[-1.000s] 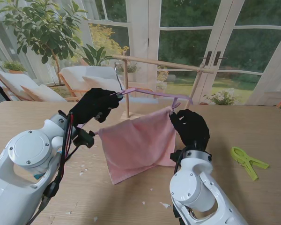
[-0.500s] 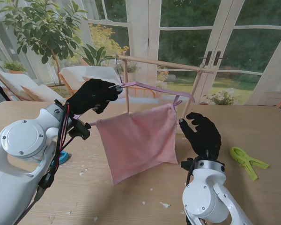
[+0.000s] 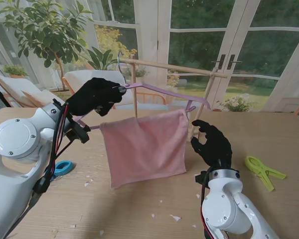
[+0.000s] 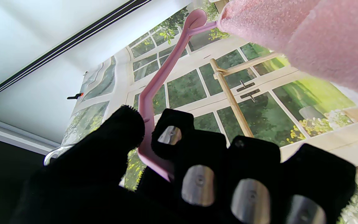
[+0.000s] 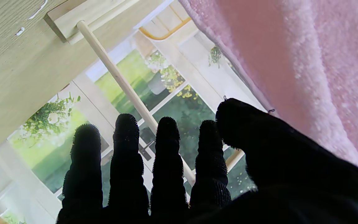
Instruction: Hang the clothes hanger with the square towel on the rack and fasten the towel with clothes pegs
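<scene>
My left hand [image 3: 95,95] is shut on the pink clothes hanger [image 3: 162,92] near its metal hook [image 3: 120,63], holding it in the air in front of the wooden rack [image 3: 174,68]. The pink square towel [image 3: 143,145] hangs from the hanger's lower bar, clear of the table. The left wrist view shows my fingers [image 4: 197,174] wrapped around the hanger [image 4: 157,84] with the towel [image 4: 306,37] beyond. My right hand [image 3: 213,144] is open, just right of the towel's edge, holding nothing. A lime green peg [image 3: 263,171] lies on the table at the right. A blue peg [image 3: 63,167] lies at the left.
The rack's right post [image 5: 129,90] and its base block [image 5: 82,18] stand on the wooden table [image 3: 269,134] behind my right hand. Small white scraps [image 3: 175,217] are scattered on the near part of the table. Glass doors and plants are behind.
My left hand has raised the hanger and towel slightly higher in the air. My right hand let go of the towel, moved right and opened.
</scene>
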You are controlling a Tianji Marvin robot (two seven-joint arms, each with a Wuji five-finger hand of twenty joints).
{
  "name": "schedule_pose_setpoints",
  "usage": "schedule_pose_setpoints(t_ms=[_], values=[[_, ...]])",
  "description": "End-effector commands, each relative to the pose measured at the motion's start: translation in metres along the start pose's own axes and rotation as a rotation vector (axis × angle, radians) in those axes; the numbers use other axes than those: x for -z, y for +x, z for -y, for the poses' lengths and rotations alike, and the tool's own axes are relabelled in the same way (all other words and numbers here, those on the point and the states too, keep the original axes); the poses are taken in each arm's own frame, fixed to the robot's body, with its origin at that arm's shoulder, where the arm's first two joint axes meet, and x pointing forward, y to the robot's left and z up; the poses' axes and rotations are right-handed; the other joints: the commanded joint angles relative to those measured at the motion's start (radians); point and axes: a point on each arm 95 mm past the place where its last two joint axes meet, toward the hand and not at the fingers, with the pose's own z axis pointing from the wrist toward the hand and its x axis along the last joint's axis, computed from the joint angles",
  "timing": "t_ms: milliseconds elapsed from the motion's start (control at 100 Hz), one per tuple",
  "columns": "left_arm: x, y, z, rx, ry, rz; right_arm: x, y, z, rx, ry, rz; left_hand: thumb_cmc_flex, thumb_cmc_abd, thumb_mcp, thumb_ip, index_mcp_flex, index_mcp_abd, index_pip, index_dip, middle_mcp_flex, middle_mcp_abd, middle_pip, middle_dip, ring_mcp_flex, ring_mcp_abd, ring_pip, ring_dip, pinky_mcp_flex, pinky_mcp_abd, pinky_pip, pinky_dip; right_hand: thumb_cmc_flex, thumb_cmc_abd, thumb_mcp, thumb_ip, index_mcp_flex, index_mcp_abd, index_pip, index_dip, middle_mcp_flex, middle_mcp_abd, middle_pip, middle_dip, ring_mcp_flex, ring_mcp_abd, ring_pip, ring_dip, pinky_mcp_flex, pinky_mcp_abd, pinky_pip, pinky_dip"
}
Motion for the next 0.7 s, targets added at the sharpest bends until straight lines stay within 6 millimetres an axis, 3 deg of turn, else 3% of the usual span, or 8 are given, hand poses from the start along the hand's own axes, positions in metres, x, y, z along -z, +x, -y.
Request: schedule_pose_setpoints(t_ms=[0, 150, 350, 390, 430, 480, 550, 690], values=[[0.001, 0.003, 0.001, -0.003, -0.019, -0.008, 0.001, 0.002, 0.003, 0.000, 0.033, -0.014, -0.025, -0.005, 0.032, 0.015, 0.113, 0.020, 0.051, 0.036, 0.004, -0.075, 0.095, 0.008, 0.028, -0.050, 0.147, 0.048, 0.018, 0.003, 0.271, 0.037, 0.031, -0.052, 0.041, -0.047, -0.044, -0.048, -0.030, -0.021, -0.042, -0.042, -0.012, -0.010, -0.038, -0.040, -0.021, -0.012, -0.023, -0.036, -0.031, 0.579], [0.003, 0.004, 0.001, 0.005, -0.032, -0.016, -0.001, 0.004, 0.006, 0.005, 0.092, -0.028, -0.025, -0.003, 0.031, 0.015, 0.112, 0.019, 0.051, 0.036, 0.004, -0.076, 0.095, 0.008, 0.028, -0.051, 0.147, 0.048, 0.018, 0.001, 0.271, 0.037, 0.053, -0.090, 0.076, -0.061, -0.052, -0.024, -0.044, -0.027, -0.060, -0.036, 0.019, 0.003, -0.053, -0.046, -0.008, 0.003, -0.025, -0.046, -0.047, 0.605], [0.004, 0.007, 0.003, 0.022, -0.037, -0.025, -0.006, 0.005, 0.015, -0.040, 0.114, -0.038, -0.025, -0.002, 0.029, 0.015, 0.111, 0.018, 0.051, 0.036, 0.004, -0.080, 0.094, 0.008, 0.028, -0.053, 0.147, 0.048, 0.019, -0.001, 0.271, 0.036, 0.106, -0.075, 0.098, -0.068, 0.164, -0.093, 0.092, 0.024, 0.019, -0.010, 0.068, 0.032, -0.021, -0.042, 0.051, 0.026, -0.016, -0.040, -0.023, 0.629], [0.004, 0.007, 0.003, 0.025, -0.037, -0.027, -0.006, 0.006, 0.016, -0.061, 0.136, -0.047, -0.025, -0.001, 0.028, 0.015, 0.110, 0.018, 0.051, 0.036, 0.004, -0.080, 0.094, 0.008, 0.028, -0.054, 0.147, 0.047, 0.019, -0.002, 0.271, 0.036, 0.120, -0.087, 0.087, -0.114, 0.197, -0.118, 0.131, 0.017, 0.031, -0.004, 0.070, 0.041, -0.019, -0.043, 0.061, 0.027, -0.021, -0.040, -0.021, 0.629], [0.005, 0.008, 0.003, 0.030, -0.034, -0.028, -0.006, 0.006, 0.018, -0.080, 0.151, -0.057, -0.024, -0.001, 0.028, 0.015, 0.110, 0.017, 0.051, 0.036, 0.004, -0.080, 0.094, 0.008, 0.028, -0.054, 0.147, 0.047, 0.019, -0.003, 0.271, 0.036, 0.143, -0.112, 0.064, -0.175, 0.222, -0.145, 0.273, -0.047, 0.045, -0.001, 0.073, 0.054, -0.013, -0.044, 0.073, 0.029, -0.021, -0.038, -0.015, 0.629], [0.005, 0.009, 0.004, 0.037, -0.031, -0.030, -0.006, 0.006, 0.020, -0.090, 0.159, -0.066, -0.024, -0.001, 0.027, 0.015, 0.110, 0.017, 0.052, 0.036, 0.004, -0.080, 0.094, 0.008, 0.028, -0.054, 0.147, 0.047, 0.019, -0.003, 0.271, 0.036, 0.154, -0.131, 0.027, -0.198, 0.277, -0.180, 0.470, -0.095, 0.070, 0.003, 0.085, 0.065, -0.001, -0.041, 0.087, 0.033, -0.017, -0.034, -0.008, 0.629], [0.005, 0.010, 0.003, 0.049, -0.026, -0.032, -0.006, 0.006, 0.023, -0.097, 0.167, -0.071, -0.024, 0.000, 0.026, 0.015, 0.110, 0.017, 0.052, 0.036, 0.004, -0.080, 0.094, 0.008, 0.028, -0.054, 0.147, 0.047, 0.020, -0.003, 0.271, 0.036, 0.143, -0.114, 0.022, -0.201, 0.376, -0.196, 0.566, -0.033, 0.113, 0.002, 0.097, 0.071, 0.022, -0.038, 0.098, 0.035, -0.009, -0.030, -0.001, 0.629], [0.005, 0.012, 0.002, 0.079, -0.020, -0.036, -0.007, 0.006, 0.029, -0.096, 0.189, -0.064, -0.023, 0.001, 0.026, 0.015, 0.109, 0.017, 0.052, 0.036, 0.004, -0.080, 0.094, 0.008, 0.028, -0.052, 0.147, 0.047, 0.020, -0.004, 0.271, 0.036, 0.175, -0.063, -0.003, -0.195, 0.356, -0.143, 0.560, 0.095, 0.110, 0.018, 0.113, 0.092, 0.027, -0.035, 0.112, 0.038, -0.006, -0.031, 0.018, 0.623]])
